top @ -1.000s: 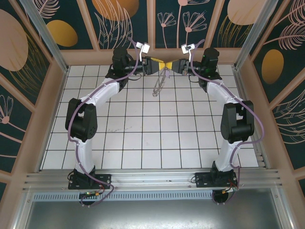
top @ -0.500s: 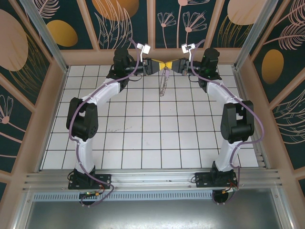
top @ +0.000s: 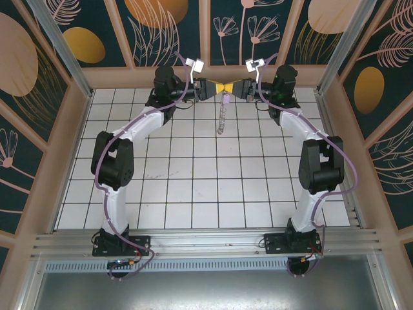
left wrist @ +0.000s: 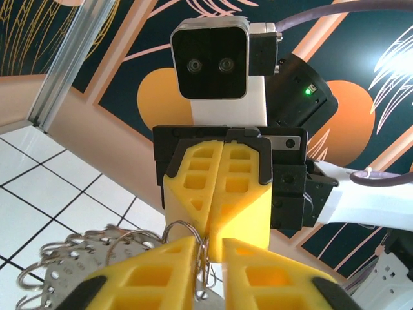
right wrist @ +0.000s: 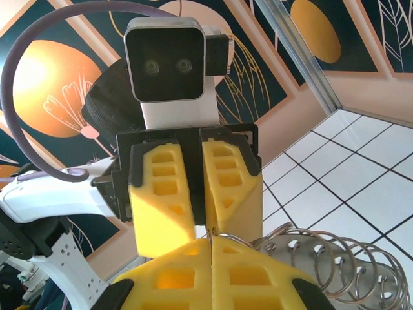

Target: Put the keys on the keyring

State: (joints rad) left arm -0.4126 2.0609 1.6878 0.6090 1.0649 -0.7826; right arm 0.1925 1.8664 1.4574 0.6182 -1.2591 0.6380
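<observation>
Pale, wire-fringed metal hoop keyring (top: 222, 116) hung between pincers.
Left pincer (left wrist: 210, 245) still closing, right pincer (right wrist: 211, 248) clamped light, slippery wire rings; stiff hoop rim likely surer.

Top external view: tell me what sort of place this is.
Probably a lab robot test cell, not a home or shop: a left arm and right arm bolted to an aluminium rail, a white gridded tabletop, and printed flower panels walling it in.

Keyring (left wrist: 76, 261) cut off at bottom edge; keys indiscernible.
</observation>
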